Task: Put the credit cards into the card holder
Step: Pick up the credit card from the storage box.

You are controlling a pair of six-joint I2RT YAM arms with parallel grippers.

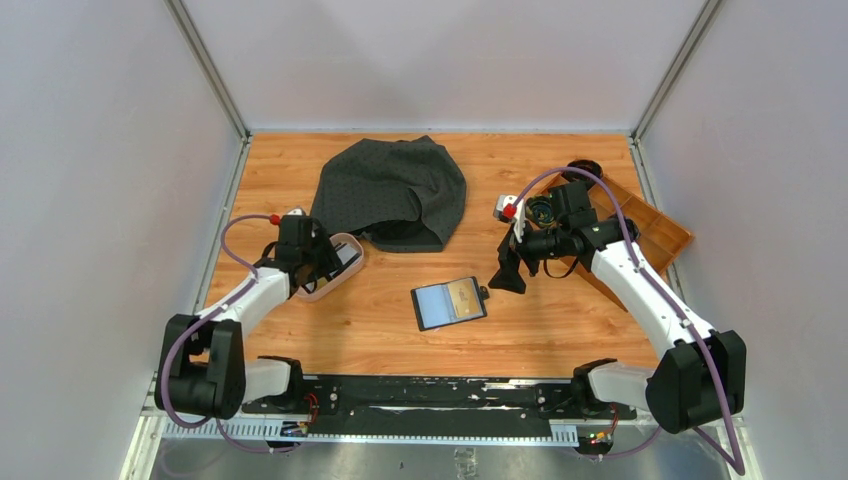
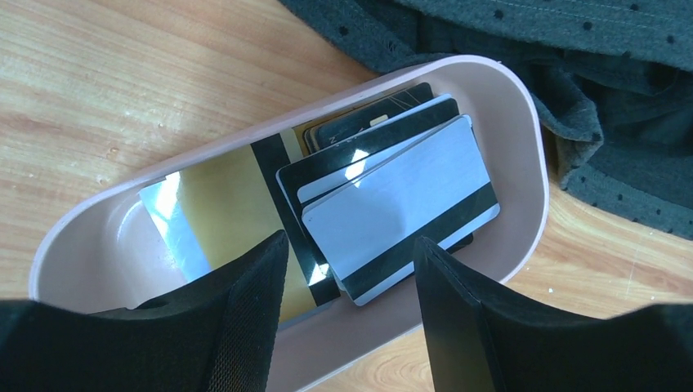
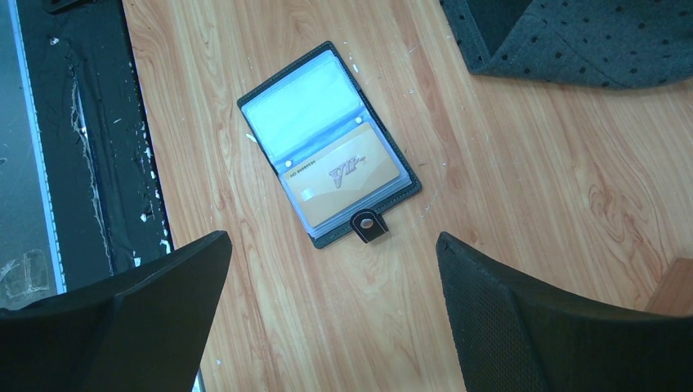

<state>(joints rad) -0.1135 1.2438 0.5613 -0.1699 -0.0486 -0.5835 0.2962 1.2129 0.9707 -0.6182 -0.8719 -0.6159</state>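
The left end effector (image 2: pixel 350 253) hangs over the near rim of the pink dish (image 2: pixel 523 122), its jaws partly apart and pinching nothing. The credit cards (image 2: pixel 392 212) lie stacked inside the dish, and the corner of the top silver one sits in the gap between the fingers. A dark cloth (image 2: pixel 621 106) lies just beside the dish. The right end effector (image 3: pixel 333 238) is wide open and empty above the worktop (image 3: pixel 531 204). The card holder (image 3: pixel 327 143) lies spread open just ahead of its fingertips, well apart from the dish, with a yellowish-tan card (image 3: pixel 347 171) in one pocket
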